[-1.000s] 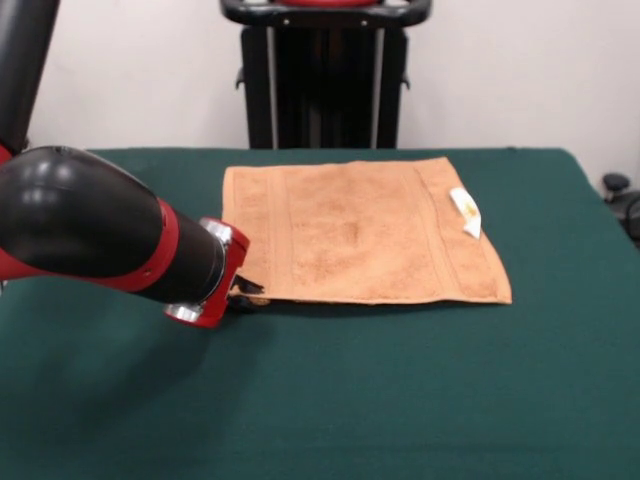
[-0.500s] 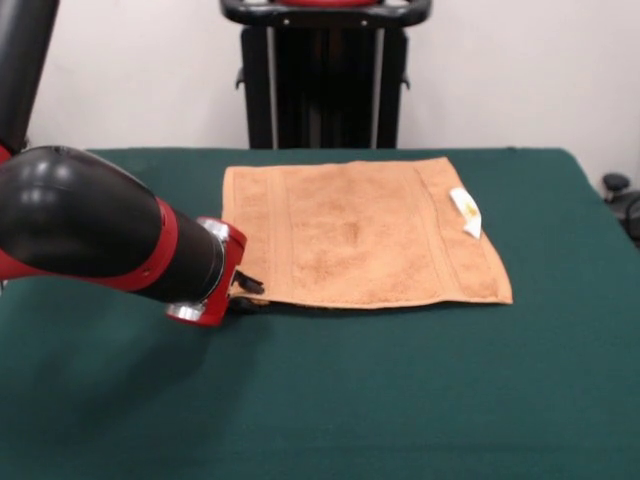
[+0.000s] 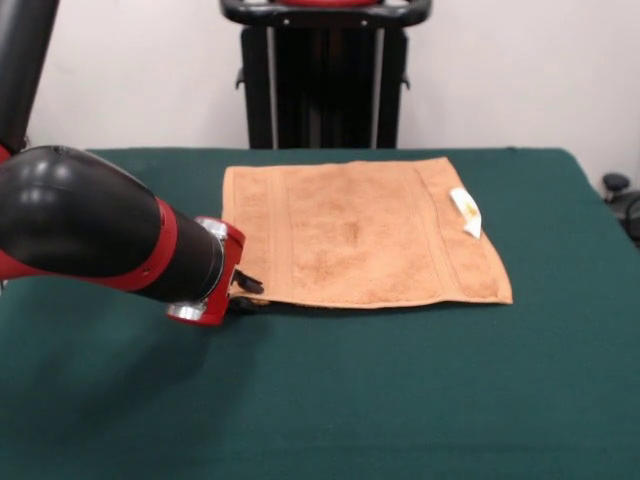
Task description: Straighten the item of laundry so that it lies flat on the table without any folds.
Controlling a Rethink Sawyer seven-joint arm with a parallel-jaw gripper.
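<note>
Jaws (image 3: 246, 287) are almost wholly hidden behind the arm's red-rimmed wrist; only two small dark tips poke out at the towel's near left corner, one above the cloth's edge and one below it, and I cannot tell whether they are wide, narrow or pinching cloth. Whether those tips touch the towel or merely sit just clear of it is also unclear.

Taking the towel (image 3: 360, 235) as the clock's centre, the arm (image 3: 100, 235) comes in from about 9 o'clock, its thick black and red bulk cut off by the left edge and covering a good part of the surface (image 3: 400, 400) on that side. The wrist ends at roughly 8 o'clock, right at the towel's corner.

The towel lies spread out on the green surface, a little towards the far side and near the middle across. It looks flat, with woven bands running near its left and right edges. Along the near edge a thin dark line of shadow shows, so that hem may be slightly lifted or doubled under; this is hard to make out. A small white tag (image 3: 465, 212) rests on the towel at about 2 o'clock, near the right border.

At 12 o'clock a black stand (image 3: 322, 85) rises beyond the surface, its top cut off.
</note>
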